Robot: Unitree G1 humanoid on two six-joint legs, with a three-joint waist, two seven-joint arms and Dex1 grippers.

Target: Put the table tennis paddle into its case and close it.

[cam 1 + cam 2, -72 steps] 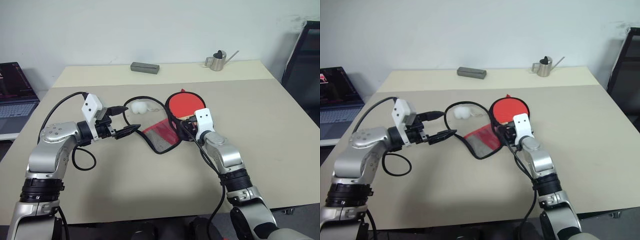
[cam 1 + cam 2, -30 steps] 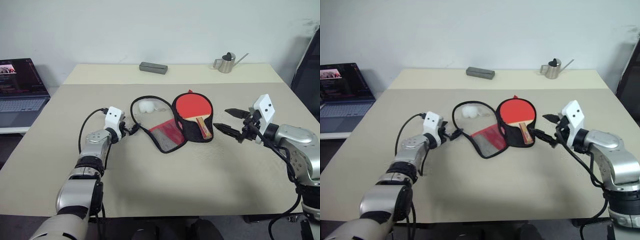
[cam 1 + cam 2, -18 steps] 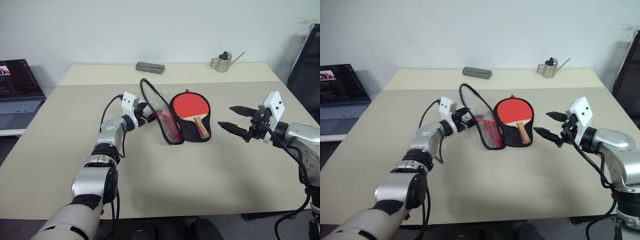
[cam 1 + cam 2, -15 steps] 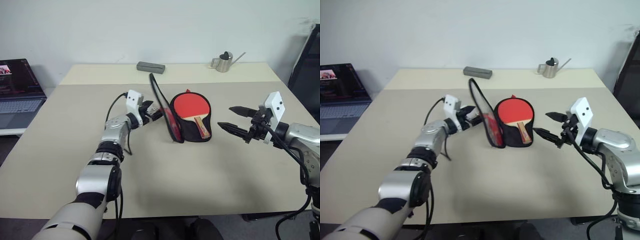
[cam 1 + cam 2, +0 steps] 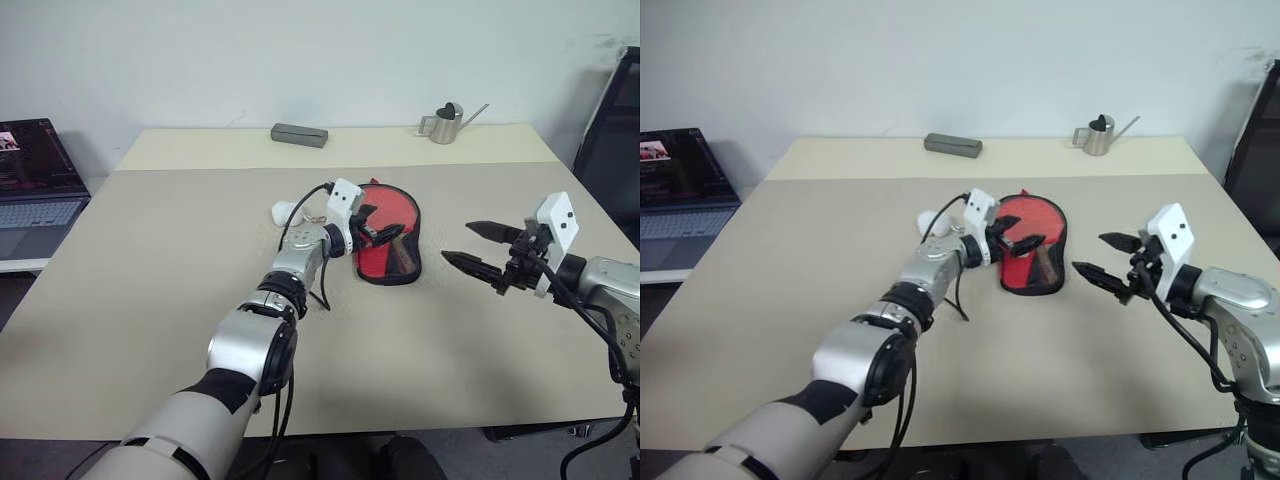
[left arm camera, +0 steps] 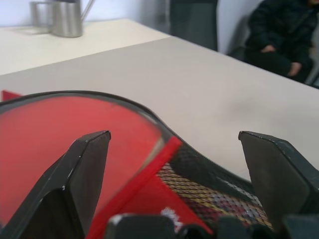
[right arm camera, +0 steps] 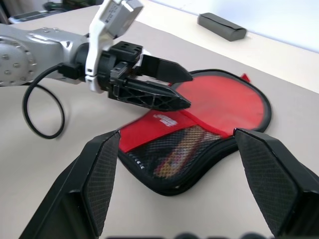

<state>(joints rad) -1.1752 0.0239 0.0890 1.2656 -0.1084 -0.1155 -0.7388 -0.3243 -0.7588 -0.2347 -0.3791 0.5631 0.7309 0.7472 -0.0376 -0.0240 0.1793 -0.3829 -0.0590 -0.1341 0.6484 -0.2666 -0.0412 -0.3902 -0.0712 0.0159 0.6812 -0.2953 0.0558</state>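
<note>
Hovering over case (image 5: 388, 238), left gripper (image 5: 385, 232) spread wide, gripping nothing; right gripper (image 5: 478, 247) wide, empty, well apart to case's right

One case (image 5: 392, 240), one watering can (image 5: 441, 123), one laptop (image 5: 35, 180)

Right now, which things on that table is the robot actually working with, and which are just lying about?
In the job:
- case, flap folded over
- table tennis paddle, handle visible through the mesh
- left claw, open over the case

Lying about:
- grey block
- metal watering can
- laptop
</note>
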